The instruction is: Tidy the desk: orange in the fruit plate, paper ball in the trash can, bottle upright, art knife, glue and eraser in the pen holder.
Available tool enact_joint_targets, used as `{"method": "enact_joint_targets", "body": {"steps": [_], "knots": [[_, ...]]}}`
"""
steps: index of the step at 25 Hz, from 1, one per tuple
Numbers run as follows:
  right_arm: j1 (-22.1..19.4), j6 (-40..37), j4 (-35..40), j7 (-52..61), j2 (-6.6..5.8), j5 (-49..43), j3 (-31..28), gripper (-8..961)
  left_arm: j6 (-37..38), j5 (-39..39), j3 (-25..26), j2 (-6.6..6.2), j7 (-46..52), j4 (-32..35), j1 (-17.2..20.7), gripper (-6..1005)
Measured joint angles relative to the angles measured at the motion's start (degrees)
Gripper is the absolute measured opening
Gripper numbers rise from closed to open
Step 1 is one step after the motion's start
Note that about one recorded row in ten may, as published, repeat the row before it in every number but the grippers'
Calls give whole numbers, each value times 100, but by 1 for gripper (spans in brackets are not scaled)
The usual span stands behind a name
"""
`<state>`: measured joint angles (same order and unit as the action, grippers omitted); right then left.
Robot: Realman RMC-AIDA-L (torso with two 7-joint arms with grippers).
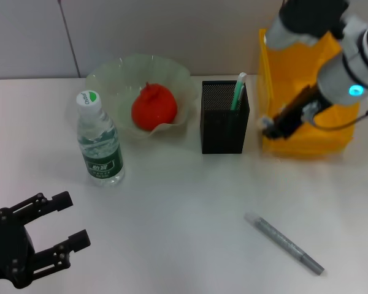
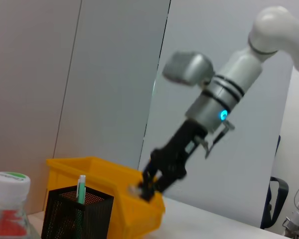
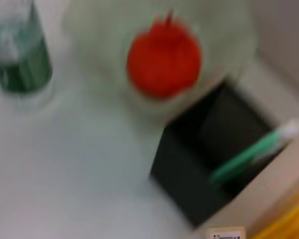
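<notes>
I have the right gripper (image 1: 271, 127) at the near left corner of the bin (image 1: 331, 144), just over its rim. Something small and pale sits at its tips, probably the eraser, and the jaws are closed on it. The holder (image 1: 224, 131) stands just to its left, with one green pen (image 1: 238, 92) already inside.

My worry is a release here: the piece would fall into the bin or onto the table, because the tips are not yet over the holder's mouth. A low swing left could also clip the holder's rim and tip it.

Farther left, one orange (image 1: 153, 107) lies in the plate (image 1: 110, 79), and one bottle (image 1: 99, 141) stands upright. One grey knife (image 1: 284, 243) lies on the table, nearer me, well clear of the gripper. The left gripper (image 1: 64, 223) waits wide open and empty, far off at the near left.
</notes>
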<state>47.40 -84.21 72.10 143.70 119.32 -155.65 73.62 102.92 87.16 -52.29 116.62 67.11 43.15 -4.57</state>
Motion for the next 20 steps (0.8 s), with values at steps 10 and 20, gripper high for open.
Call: {"method": "enact_joint_targets", "body": {"steps": [10, 20], "knots": [[-72, 1378, -124, -405, -13, 789, 4, 326, 0, 48, 0, 19, 26, 1, -10, 771], [11, 2358, -1175, -1254, -19, 1631, -45, 361, 0, 49, 0, 45, 29, -7, -16, 771]]}}
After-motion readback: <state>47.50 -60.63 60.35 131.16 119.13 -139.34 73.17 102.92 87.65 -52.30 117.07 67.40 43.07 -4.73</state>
